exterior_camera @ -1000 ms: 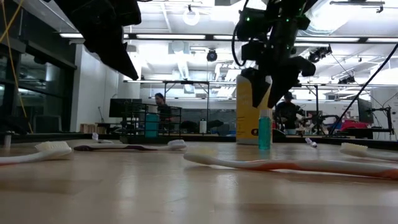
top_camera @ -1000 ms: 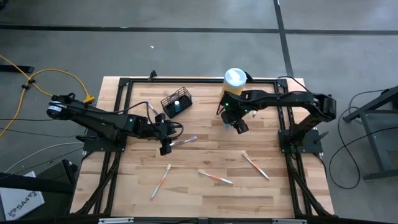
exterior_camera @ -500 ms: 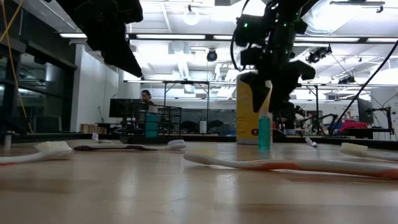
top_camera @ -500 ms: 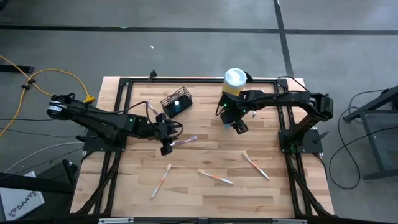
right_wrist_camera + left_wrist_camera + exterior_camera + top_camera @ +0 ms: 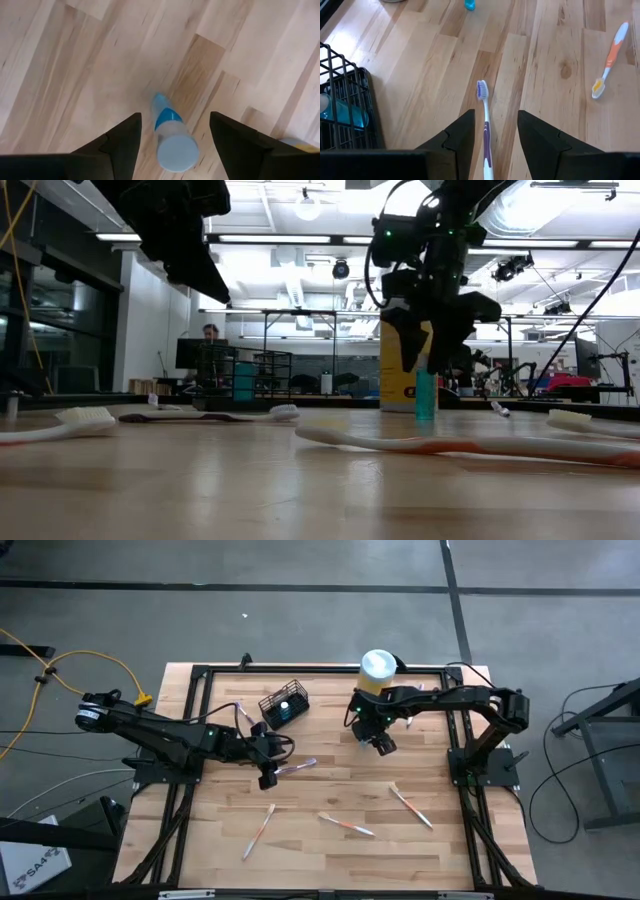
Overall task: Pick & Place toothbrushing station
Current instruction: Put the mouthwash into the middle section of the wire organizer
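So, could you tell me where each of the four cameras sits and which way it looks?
High view: above the table, straight down; both arms show.
Low view: at table-top height, looking level across; the right pincer hangs above the blue tube.
Left wrist view: past the open left pincer at the purple toothbrush and the black wire-mesh holder.
Right wrist view: down between the open right pincer's fingers at the tube.
Shared: the low and right wrist views both show the tube.

A black right gripper [image 5: 428, 345] hangs with jaws spread over a slim teal upright bottle [image 5: 426, 394], before a yellow cylindrical canister [image 5: 398, 370].
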`<state>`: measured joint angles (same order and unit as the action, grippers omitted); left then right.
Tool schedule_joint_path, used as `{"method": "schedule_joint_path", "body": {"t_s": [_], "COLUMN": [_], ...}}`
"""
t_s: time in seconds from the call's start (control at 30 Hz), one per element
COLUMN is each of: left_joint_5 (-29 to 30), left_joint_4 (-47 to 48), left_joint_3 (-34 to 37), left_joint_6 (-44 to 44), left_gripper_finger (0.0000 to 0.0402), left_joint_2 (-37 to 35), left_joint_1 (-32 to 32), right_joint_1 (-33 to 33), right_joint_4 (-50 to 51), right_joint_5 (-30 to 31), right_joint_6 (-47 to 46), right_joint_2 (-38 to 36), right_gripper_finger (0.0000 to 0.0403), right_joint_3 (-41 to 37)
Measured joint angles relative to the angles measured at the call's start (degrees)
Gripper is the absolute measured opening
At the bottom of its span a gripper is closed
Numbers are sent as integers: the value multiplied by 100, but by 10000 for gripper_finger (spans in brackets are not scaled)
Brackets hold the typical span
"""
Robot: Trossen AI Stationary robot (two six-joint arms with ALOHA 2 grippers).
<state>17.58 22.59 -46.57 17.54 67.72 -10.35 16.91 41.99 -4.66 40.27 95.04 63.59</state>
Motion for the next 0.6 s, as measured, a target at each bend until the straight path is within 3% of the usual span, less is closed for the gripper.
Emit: {"method": "schedule_joint_path", "body": {"t_s": [0.6], "left_joint_5": [0], "left_joint_4": [2], "left_joint_3": [0], "left_joint_6": [0], "left_gripper_finger": [142], "left_joint_2": [0], "left_joint_1": [-1], "right_joint_1": [-2], "right_joint_4": [108], "right_joint_5": [-38], "right_joint_6": [3], "right_joint_2": [0], "right_gripper_finger": [226], "right_joint_3": [0]}}
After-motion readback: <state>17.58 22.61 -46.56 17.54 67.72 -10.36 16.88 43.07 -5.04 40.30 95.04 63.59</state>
